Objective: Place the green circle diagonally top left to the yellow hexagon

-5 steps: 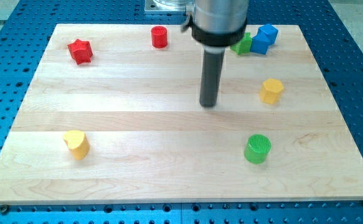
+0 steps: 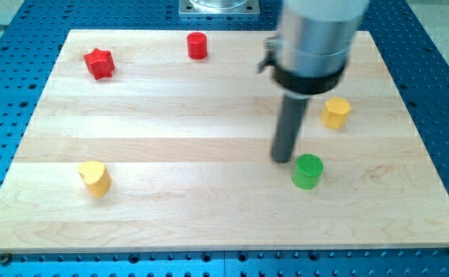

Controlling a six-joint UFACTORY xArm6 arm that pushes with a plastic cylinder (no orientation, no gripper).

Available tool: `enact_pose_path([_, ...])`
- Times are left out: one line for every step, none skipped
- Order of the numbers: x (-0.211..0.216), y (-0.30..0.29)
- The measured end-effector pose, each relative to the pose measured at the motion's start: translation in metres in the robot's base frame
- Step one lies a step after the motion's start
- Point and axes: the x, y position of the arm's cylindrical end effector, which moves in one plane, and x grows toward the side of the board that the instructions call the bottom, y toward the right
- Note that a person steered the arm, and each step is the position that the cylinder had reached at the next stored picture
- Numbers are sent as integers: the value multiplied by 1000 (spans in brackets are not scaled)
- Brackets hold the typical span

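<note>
My tip [image 2: 283,160] rests on the wooden board [image 2: 170,200], right of its centre. I carry no jaws — only a straight dark rod, so there is nothing to stand apart or together.

The green circle [image 2: 307,171] lies just beside the tip, toward the view's lower right; whether the two touch I cannot tell. The yellow hexagon [image 2: 335,112] sits above and to the right of the green circle, near the board's right edge, with clear wood between them. So the green circle is diagonally below and left of the hexagon, not above it.

Well apart, near the view's lower left, is a yellow heart-like block [image 2: 94,178]. Near the top left is a red star [image 2: 99,63], and along the top edge, left of the arm's metal body, stands a red cylinder [image 2: 197,45].

The arm's wide grey housing [image 2: 316,38] fills the upper right of the view and hides whatever lies behind it there. Around the board runs a blue perforated table [image 2: 8,115].
</note>
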Motion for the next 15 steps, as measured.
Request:
enact_pose_path([4,25])
enact_pose_path([70,8])
enact_pose_path([49,81])
enact_pose_path([-30,49])
enact_pose_path([-33,-15])
enact_pose_path([-10,-61])
enact_pose_path([-78,-92])
enact_pose_path([-121,11])
enact_pose_path([-118,-79])
enact_pose_path([-63,-137])
enact_pose_path([-46,-77])
enact_pose_path([-93,8])
enact_pose_path([-170,51])
enact_pose_path([-125,48])
enact_pose_path([-124,-16])
